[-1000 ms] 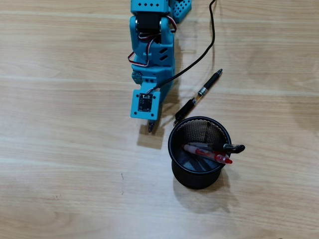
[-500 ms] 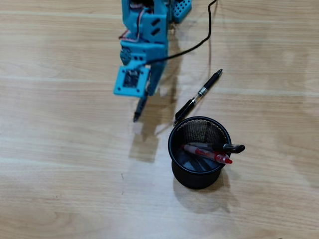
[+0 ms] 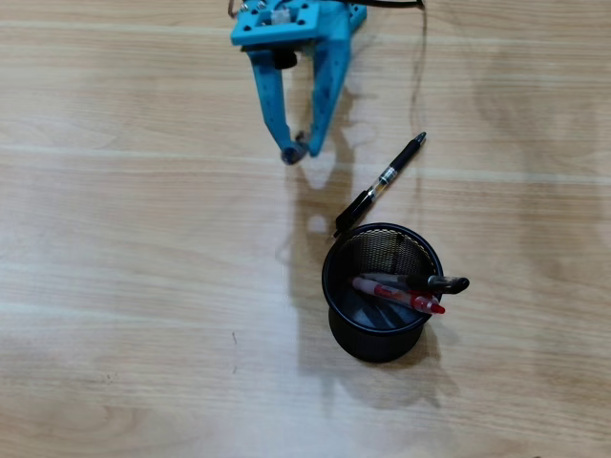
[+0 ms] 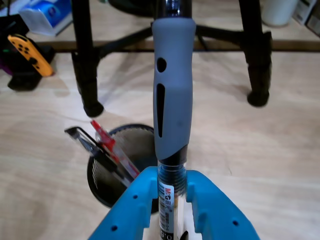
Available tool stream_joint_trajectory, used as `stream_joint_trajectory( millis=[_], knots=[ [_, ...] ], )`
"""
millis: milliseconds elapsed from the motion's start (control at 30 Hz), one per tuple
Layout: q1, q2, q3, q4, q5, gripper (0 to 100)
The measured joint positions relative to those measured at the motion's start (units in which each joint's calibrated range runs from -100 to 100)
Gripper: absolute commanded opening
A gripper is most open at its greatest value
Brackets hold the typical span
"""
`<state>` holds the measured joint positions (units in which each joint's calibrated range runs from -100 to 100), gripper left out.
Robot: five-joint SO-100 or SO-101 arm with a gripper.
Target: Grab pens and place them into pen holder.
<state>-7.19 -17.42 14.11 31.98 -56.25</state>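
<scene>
My blue gripper [image 3: 298,148] hangs at the top of the overhead view, up and left of the black mesh pen holder [image 3: 377,345]. It is shut on a pen with a grey grip [image 4: 172,90], which stands up between the jaws in the wrist view [image 4: 171,176]. Overhead, this pen shows only as a grey end [image 3: 292,153] at the fingertips. The holder [image 4: 100,181] contains a red pen [image 3: 396,295] and a black pen [image 3: 430,282]. Another black pen [image 3: 382,179] lies slanted on the wooden table, its lower end near the holder's far rim.
In the wrist view, black furniture legs [image 4: 86,65] [image 4: 257,60] stand beyond the holder. An orange game controller [image 4: 29,52] and a blue-and-white pack [image 4: 47,14] lie at the far left. A thin dark cable [image 3: 421,76] runs down from the arm.
</scene>
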Motion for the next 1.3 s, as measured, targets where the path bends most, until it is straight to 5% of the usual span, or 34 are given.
stream_joint_trajectory(
  millis=[400, 667, 1067, 1300],
  knots=[
    [-8.9, 21.8, -2.2, -36.1, 0.0, 2],
    [-8.6, 23.6, -2.2, -37.0, 0.0, 13],
    [-9.0, 23.6, -2.2, -37.0, 0.7, 9],
    [-9.0, 18.9, -2.2, -21.0, 1.8, 2]
  ],
)
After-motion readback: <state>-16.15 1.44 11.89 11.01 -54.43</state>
